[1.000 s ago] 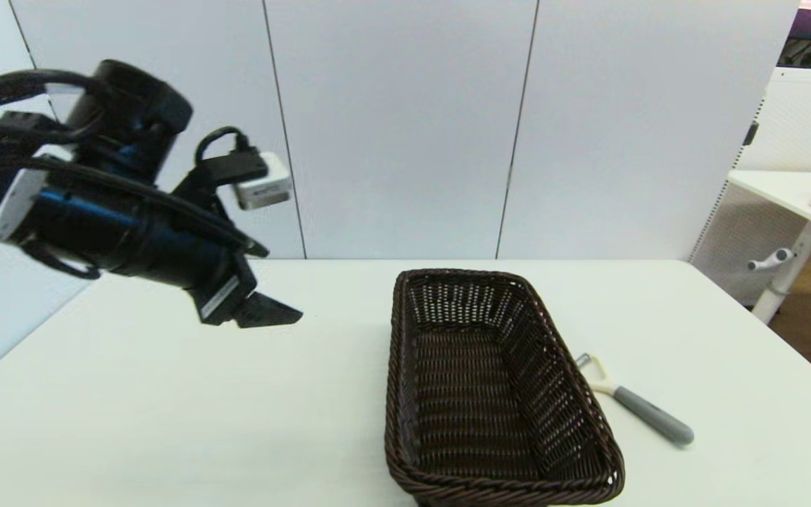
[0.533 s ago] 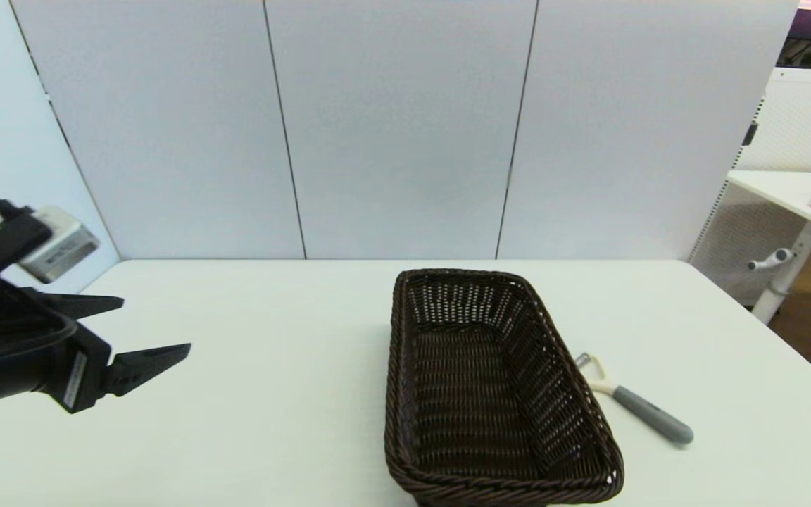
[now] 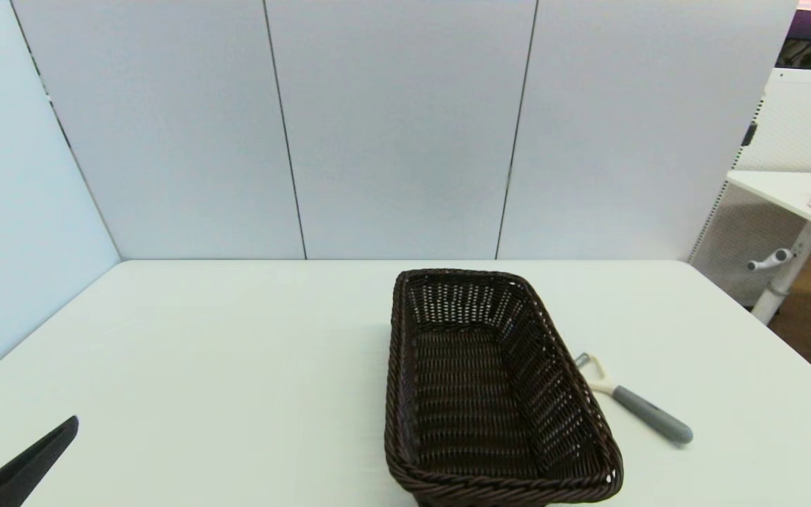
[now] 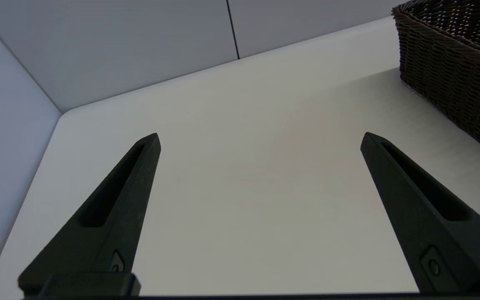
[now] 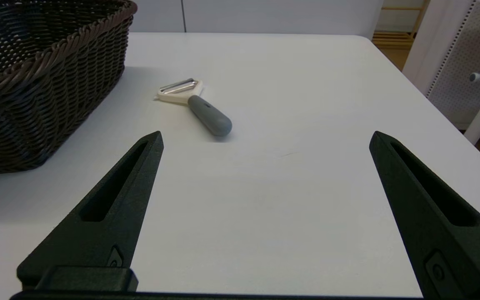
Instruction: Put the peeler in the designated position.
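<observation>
The peeler (image 3: 629,398) lies flat on the white table, just right of the dark wicker basket (image 3: 405,352), blade end toward the basket. The right wrist view also shows the peeler (image 5: 200,108), grey handle pointing toward my right gripper (image 5: 265,139), which is open, empty and a short way back from it. The right gripper is out of the head view. My left gripper (image 4: 261,137) is open and empty over bare table at the near left. In the head view only its fingertips (image 3: 32,454) show at the bottom left corner.
The basket (image 5: 77,46) is empty and stands lengthwise mid-table; its side wall (image 4: 452,79) shows in the left wrist view. Grey partition panels close off the back and left. A second white table (image 3: 786,190) with small items stands beyond the right edge.
The left arm has pulled back from above the table's left side toward the near left corner, leaving only its fingertips in the head view. Peeler and basket have not moved.
</observation>
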